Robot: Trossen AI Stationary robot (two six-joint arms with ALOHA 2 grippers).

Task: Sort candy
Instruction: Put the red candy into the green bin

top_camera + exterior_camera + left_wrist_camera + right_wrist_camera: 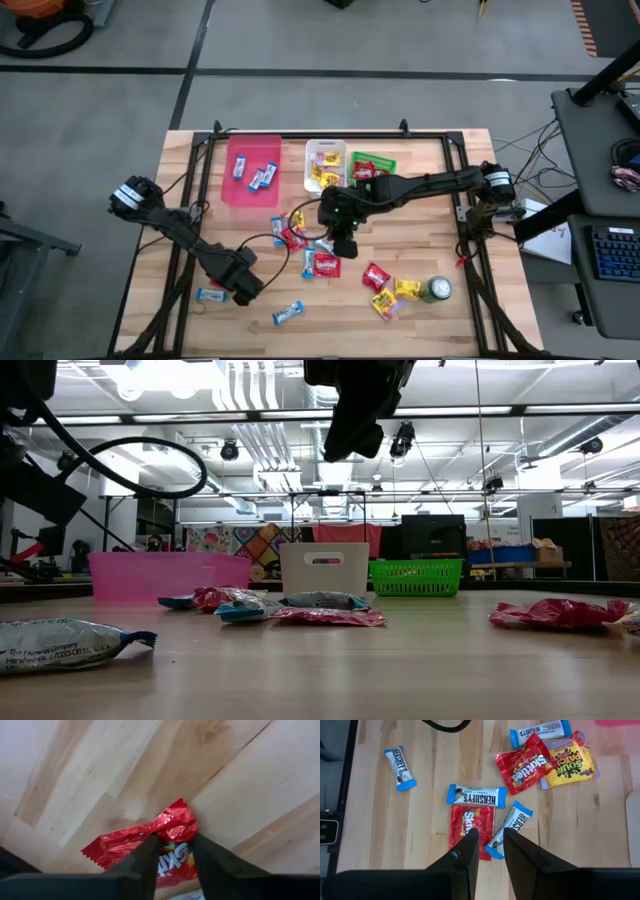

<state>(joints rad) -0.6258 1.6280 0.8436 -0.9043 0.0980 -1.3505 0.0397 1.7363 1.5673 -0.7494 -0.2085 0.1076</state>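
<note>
Your high view looks straight down on the whole wooden table from well above, taking in the floor around it. Your low view sits at tabletop level, facing level across to the pink bin and the room behind. Your left wrist view looks close down on the table beside a red packet. Your right wrist view looks down from higher, sharing the candy cluster near the table's middle with the high view.

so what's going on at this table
Two robot arms are sorting candy into bins. The left end effector pinches a red Skittles packet near the table's left side. The right end effector hangs nearly closed above the loose candy mid-table. The pink bin, white bin and green bin already hold some.
</note>
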